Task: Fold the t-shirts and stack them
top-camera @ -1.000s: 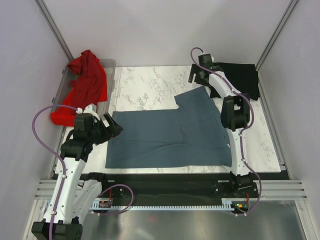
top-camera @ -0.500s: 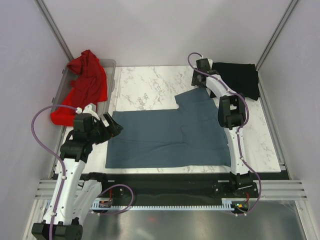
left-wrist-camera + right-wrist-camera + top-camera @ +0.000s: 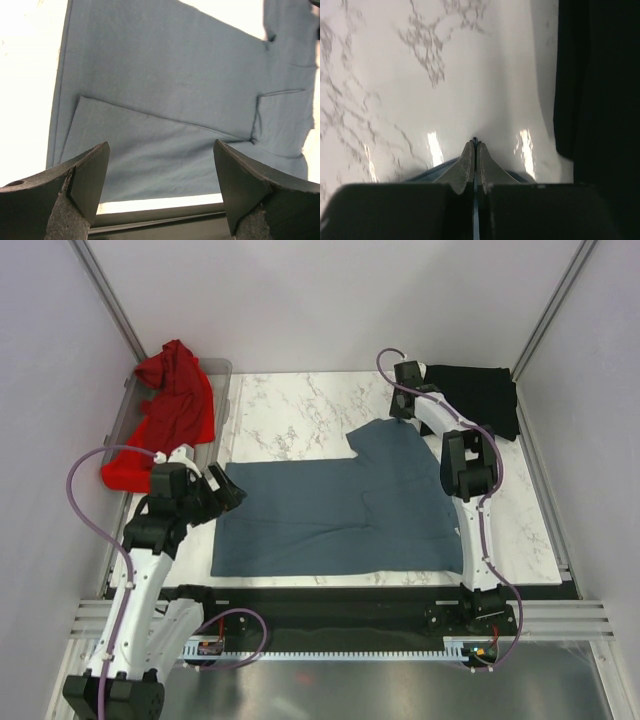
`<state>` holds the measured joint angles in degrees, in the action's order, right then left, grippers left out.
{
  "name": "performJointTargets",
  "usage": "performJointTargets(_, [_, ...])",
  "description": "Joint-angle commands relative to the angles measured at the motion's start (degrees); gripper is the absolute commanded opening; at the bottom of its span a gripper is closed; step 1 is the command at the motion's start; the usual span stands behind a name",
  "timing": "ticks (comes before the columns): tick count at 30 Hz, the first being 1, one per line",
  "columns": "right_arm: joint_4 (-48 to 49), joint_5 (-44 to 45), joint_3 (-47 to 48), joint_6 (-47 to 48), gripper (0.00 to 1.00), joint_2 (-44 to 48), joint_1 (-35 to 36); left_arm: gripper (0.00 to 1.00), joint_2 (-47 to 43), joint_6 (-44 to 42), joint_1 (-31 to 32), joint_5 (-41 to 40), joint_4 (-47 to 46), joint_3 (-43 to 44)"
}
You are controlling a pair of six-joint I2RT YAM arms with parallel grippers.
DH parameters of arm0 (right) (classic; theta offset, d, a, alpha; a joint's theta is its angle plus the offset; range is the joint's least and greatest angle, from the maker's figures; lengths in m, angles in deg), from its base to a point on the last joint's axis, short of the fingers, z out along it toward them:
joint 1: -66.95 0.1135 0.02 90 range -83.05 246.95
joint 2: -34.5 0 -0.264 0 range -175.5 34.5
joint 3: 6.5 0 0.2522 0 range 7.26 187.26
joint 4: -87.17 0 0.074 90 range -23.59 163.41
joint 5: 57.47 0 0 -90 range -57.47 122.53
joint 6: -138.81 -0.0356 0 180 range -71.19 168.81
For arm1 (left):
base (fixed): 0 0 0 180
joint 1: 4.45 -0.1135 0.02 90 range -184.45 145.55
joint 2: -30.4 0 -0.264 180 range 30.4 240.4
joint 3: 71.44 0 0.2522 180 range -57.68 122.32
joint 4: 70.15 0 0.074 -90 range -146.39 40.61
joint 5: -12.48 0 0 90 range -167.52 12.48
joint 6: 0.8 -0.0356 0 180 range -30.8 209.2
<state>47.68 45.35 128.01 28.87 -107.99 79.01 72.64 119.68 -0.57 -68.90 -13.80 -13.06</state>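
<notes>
Far corner of blue-grey shirt (image 3: 340, 510) pinched by right hand (image 3: 475, 145) — fingertips pressed together, only sliver of blue edge between them. Risk: thin bite slips on lift, corner drops, fold goes crooked. Drag risk too — pull could shift whole shirt on bench (image 3: 290, 410) and undo near flap. Neighbouring black shirt (image 3: 485, 395) could snag. Over shirt's left edge, left hand (image 3: 160, 147) spread, apparently not touching.

Blue-grey shirt (image 3: 340, 515), grey-veined white table (image 3: 290, 410)

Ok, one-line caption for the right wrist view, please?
Right gripper shut on an edge of the blue-grey t-shirt over the marble table, black t-shirt lying to the right.
</notes>
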Motion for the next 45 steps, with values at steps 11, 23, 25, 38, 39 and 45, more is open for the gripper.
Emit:
performJointTargets(11, [4.2, -3.0, -35.4, -5.2, 0.0, 39.4, 0.2, 0.81, 44.8, -1.8, -0.2, -7.0, -7.3, 23.7])
performJointTargets(23, [1.9, -6.7, -42.0, -4.4, 0.0, 45.2, -15.0, 0.78, 58.8, -0.8, 1.0, -5.8, -5.8, 36.4])
performJointTargets(25, [1.8, -6.9, -42.0, -4.5, 0.0, 45.2, -17.1, 0.78, 60.7, -0.9, 1.4, -6.6, -5.8, 37.5])
performJointTargets(38, [4.2, -12.6, -44.6, -4.7, 0.0, 47.0, -17.6, 0.72, 75.2, -1.8, 5.2, -13.2, -4.1, 48.6])
performJointTargets(39, [4.4, -14.1, -44.8, -4.8, 0.0, 47.0, -17.6, 0.71, 76.1, -1.9, 5.6, -13.9, -4.2, 49.2])
performJointTargets(45, [4.7, -15.0, -45.6, -4.9, 0.0, 47.2, -17.5, 0.66, 81.9, -3.0, 7.3, -21.0, 1.1, 57.1])
